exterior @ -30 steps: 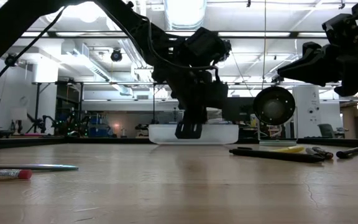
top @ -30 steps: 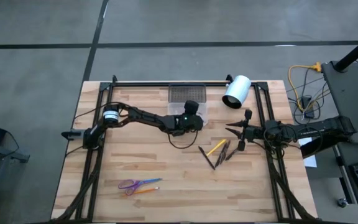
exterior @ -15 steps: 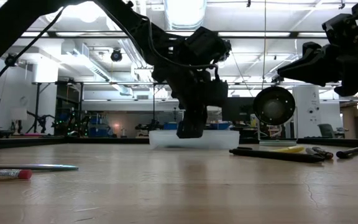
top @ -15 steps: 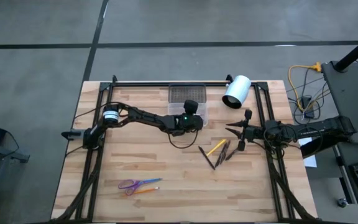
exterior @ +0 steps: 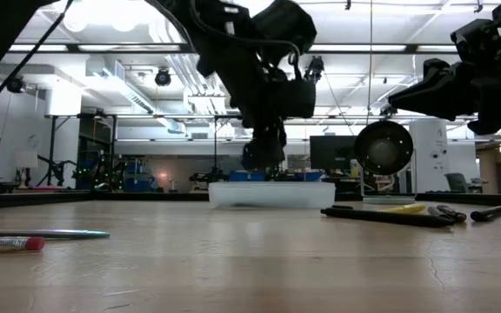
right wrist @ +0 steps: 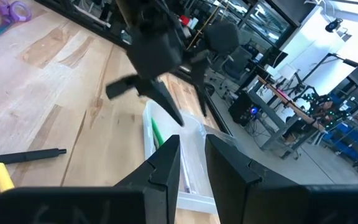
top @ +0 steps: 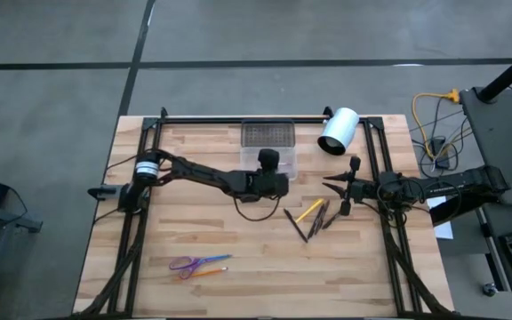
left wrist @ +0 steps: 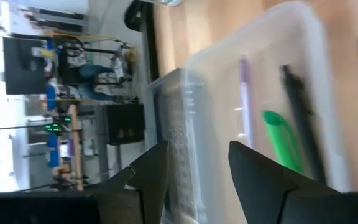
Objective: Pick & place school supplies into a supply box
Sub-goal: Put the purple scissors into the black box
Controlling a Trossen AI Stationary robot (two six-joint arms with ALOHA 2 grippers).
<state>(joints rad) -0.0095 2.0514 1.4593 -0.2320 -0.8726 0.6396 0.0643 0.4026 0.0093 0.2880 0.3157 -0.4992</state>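
Wooden planking forms the desk (top: 194,231), with grey floor around it and a workshop of racks and screens beyond. At its centre, the left end effector (top: 268,158) hangs just above the near end of the supply box (top: 268,145), fingers (left wrist: 263,180) partly open with nothing between them. That open, empty pose over the box reads as a release: the left wrist view looks down at a slant past the fingers into the clear tray, where a green pen (left wrist: 283,140), a dark pen (left wrist: 300,106) and a thin purple stick (left wrist: 244,93) lie side by side along its length. The box's mesh-patterned end (top: 268,132) sits toward the back rail, so the open clear part faces the arm.

Moving outward, the right end effector (top: 338,187) hovers off the desk to the right of centre, pointing toward the middle; its fingers (right wrist: 166,168) stand a narrow gap apart and hold nothing. It appears to be waiting beside its own work, since a cluster of supplies lies just below and left of it: a yellow pencil (top: 308,211) crossed with several dark pens (top: 320,219), bunched within that arm's reach.

Farther off, near the front left, the purple-handled scissors (top: 188,263) rest with an orange pencil just beside them, well apart from the box. A white cylinder (top: 338,131) lies at the back right, beside the box.

Judging by this, a few items are in and most remain out.
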